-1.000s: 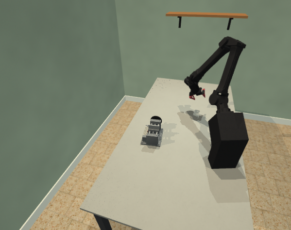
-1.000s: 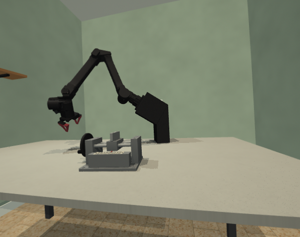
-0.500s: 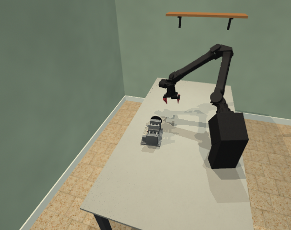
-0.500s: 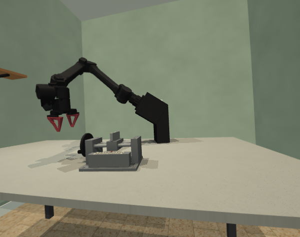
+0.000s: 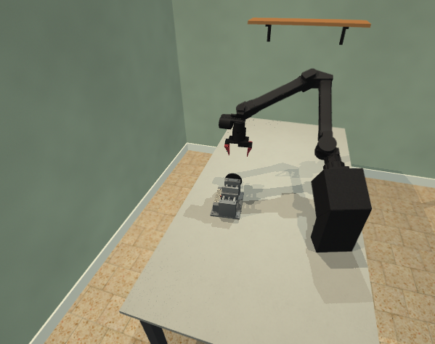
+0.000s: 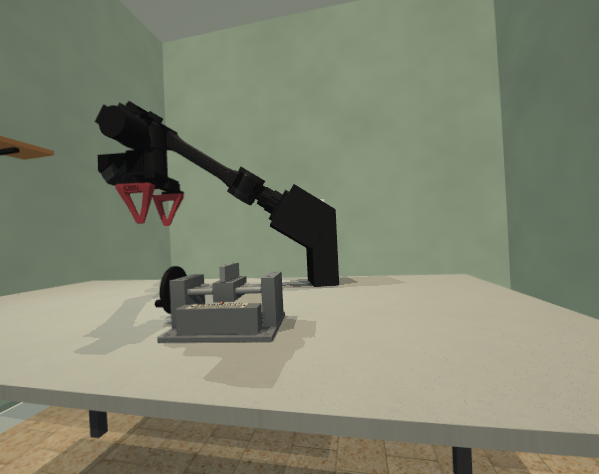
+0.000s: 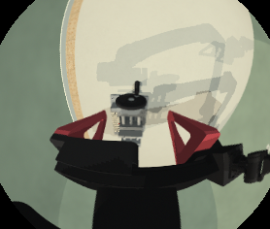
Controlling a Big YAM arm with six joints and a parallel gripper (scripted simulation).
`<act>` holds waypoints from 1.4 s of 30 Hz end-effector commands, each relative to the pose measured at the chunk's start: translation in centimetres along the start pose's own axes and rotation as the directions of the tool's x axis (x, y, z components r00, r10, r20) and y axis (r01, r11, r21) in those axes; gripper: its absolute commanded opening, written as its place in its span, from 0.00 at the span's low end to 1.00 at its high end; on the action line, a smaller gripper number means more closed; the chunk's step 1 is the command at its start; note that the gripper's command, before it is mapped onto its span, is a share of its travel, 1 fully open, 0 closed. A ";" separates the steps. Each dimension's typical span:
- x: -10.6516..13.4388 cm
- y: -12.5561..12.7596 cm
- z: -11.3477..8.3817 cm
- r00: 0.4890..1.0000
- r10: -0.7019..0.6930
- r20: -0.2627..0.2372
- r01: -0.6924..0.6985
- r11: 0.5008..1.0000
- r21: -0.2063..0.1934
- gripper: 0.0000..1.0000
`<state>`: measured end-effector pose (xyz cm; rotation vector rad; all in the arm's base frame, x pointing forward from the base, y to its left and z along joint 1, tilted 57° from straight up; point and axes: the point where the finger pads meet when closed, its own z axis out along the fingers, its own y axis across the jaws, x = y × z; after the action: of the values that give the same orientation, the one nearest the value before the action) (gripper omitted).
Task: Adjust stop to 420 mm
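The handwheel [image 6: 168,293] is a small black disc mounted upright at one end of a grey stop fixture [image 6: 222,311], the end lying roughly beneath the gripper; in the wrist view it shows as a dark round shape with a short crank knob [image 7: 136,85] standing off its face. Behind it a thin screw rod [image 6: 248,289] runs between two end blocks, carrying the sliding stop block [image 6: 228,283], and a scale strip [image 6: 218,305] lies along the front of the base, its markings too small to read. The wheel looks rigid and hard, likely smooth at the rim, so a pinch across the rim could slip; the knob looks the surer place to take hold, turning around a fixed axis rather than lifting. The fixture seems heavy enough to stay put, resting on the pale desk [image 6: 442,346] towards its wall-side edge. Above the handwheel and well apart from it hangs the gripper [image 6: 151,214], its red fingers [image 6: 135,201] spread wide and pointing down, holding nothing. The dark arm [image 5: 273,94] reaches over from its base box [image 5: 339,207] at the desk's other side.
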<state>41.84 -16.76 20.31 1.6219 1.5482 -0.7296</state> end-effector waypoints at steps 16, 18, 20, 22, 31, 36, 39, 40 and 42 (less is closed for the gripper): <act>-0.1 1.0 -0.9 0.998 0.061 0.001 -0.061 0.998 -0.013 1.00; 0.0 1.1 -0.9 0.998 0.060 0.001 -0.060 0.998 -0.013 0.53; 0.7 1.8 -1.5 0.999 0.049 -0.001 -0.049 0.998 -0.025 0.53; 1.3 2.4 -1.5 0.999 0.048 0.000 -0.048 0.999 -0.025 0.53; 6.5 7.0 -1.7 0.999 0.046 -0.003 -0.046 0.999 -0.028 0.53; 8.5 9.1 -1.0 0.998 0.056 0.000 -0.056 0.998 -0.013 0.53; 6.8 9.1 -0.9 0.996 0.094 0.003 -0.094 0.995 -0.012 0.53; 6.8 9.1 -0.9 0.996 0.094 0.003 -0.094 0.995 -0.012 0.53; 6.9 9.3 -0.8 0.995 0.103 0.001 -0.103 0.995 -0.018 0.53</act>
<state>50.66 -11.43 13.32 1.6417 1.5341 -0.7308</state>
